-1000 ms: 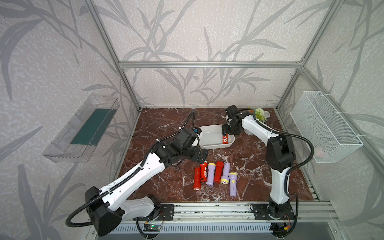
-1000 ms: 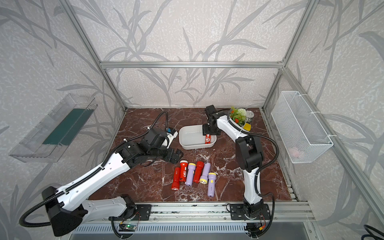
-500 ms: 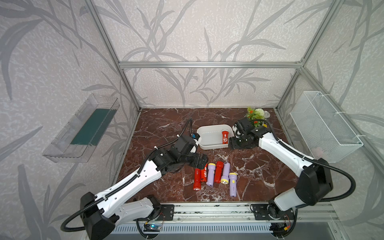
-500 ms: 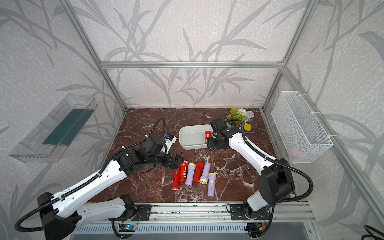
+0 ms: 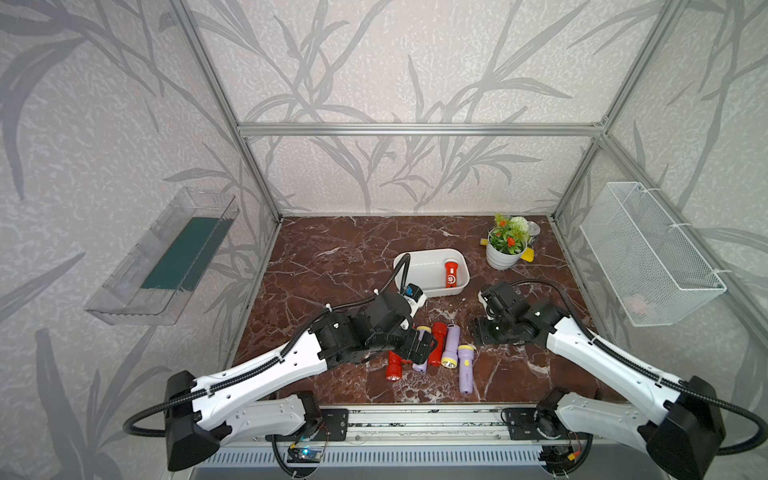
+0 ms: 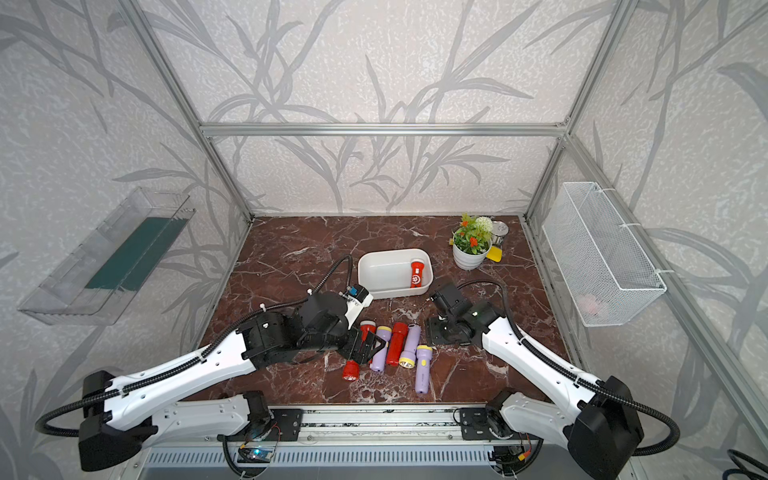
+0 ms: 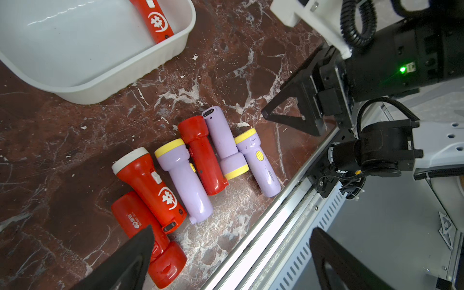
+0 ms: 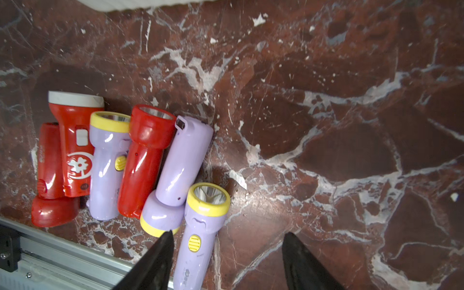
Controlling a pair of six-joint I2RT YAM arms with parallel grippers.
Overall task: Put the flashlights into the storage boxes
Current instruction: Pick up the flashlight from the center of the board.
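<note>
Partly hidden, two red flashlights [image 5: 392,370] under spread left fingers [image 7: 135,251] (both top views), right fingers [image 8: 160,256] also apart, empty.

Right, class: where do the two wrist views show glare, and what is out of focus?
Right wrist view: glare spots on the lilac flashlights; the right end effector has blurred fingers. Left wrist view: glare streak on the storage box floor; the left end effector has blurred fingers.

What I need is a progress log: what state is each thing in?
Tub: holds one flashlight.
Red flashlight: lying in the tub.
Six flashlights: lying bunched on the table.
Left end effector: open, empty.
Right end effector: open, empty.
Plant pot: upright.
</note>
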